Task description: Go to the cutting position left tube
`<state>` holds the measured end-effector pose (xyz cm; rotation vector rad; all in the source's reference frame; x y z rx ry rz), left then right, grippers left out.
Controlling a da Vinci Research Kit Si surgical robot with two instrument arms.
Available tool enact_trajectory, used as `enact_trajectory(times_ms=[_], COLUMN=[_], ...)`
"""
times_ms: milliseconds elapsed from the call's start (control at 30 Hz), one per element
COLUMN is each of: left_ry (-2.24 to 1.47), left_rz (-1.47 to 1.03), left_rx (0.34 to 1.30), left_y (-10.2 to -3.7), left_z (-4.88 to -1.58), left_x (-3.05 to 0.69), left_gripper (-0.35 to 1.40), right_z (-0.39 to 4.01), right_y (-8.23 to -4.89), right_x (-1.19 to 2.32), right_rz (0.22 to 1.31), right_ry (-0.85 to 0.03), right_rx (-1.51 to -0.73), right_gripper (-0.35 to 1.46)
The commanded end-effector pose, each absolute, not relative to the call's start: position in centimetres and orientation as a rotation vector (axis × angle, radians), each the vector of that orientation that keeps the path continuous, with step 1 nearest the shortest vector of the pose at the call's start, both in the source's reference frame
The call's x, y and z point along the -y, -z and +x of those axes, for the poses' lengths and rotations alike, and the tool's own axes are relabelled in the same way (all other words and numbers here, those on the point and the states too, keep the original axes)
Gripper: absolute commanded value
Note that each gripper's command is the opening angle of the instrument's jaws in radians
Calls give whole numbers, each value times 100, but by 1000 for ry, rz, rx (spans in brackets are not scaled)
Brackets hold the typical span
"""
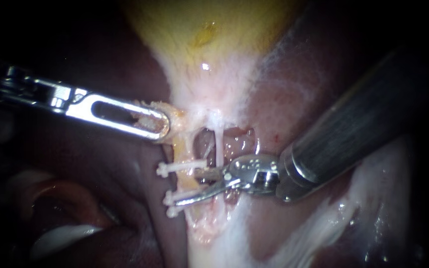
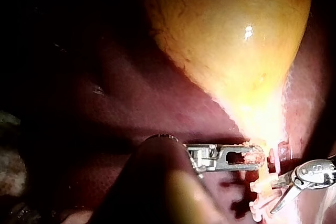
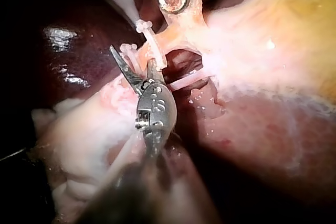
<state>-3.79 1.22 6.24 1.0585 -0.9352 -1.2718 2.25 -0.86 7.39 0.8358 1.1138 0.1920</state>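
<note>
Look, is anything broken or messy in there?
Nothing looks broken or spilled. The only messy bit is the pale tissue scraps stuck in the window of the left tool, which is shut on the neck of the gallbladder.

The yellow gallbladder (image 1: 204, 34) fills the upper middle of the frame and narrows downward into pale, whitish tissue (image 1: 214, 94), which continues as a white band (image 1: 234, 238) to the lower edge. Dark red liver (image 1: 120, 183) lies on the left and pinker liver on the right, with a glossy pale fold (image 1: 60, 238) at the lower left. Just below the centre three white clips (image 1: 184, 166) lie crosswise, one under another, and the thin white right tube (image 1: 219, 141) runs upright beside them across a dark red window.
</note>
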Motion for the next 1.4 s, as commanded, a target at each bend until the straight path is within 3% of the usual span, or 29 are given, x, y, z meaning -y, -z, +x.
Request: enact_trajectory(times_ms=[33, 1400], left_ry=[1272, 1268], left_rz=[1059, 1055], left_rx=[935, 938], left_y=[-624, -639], left_z=[-380, -386], left_x=[-122, -132], left_gripper=[-35, -35], right_z=[226, 268], right_y=[-740, -747], right_x=[87, 88], right_rz=[839, 904], right_ry=[-195, -195], right_rx=[-1110, -1152], right_gripper=[140, 140])
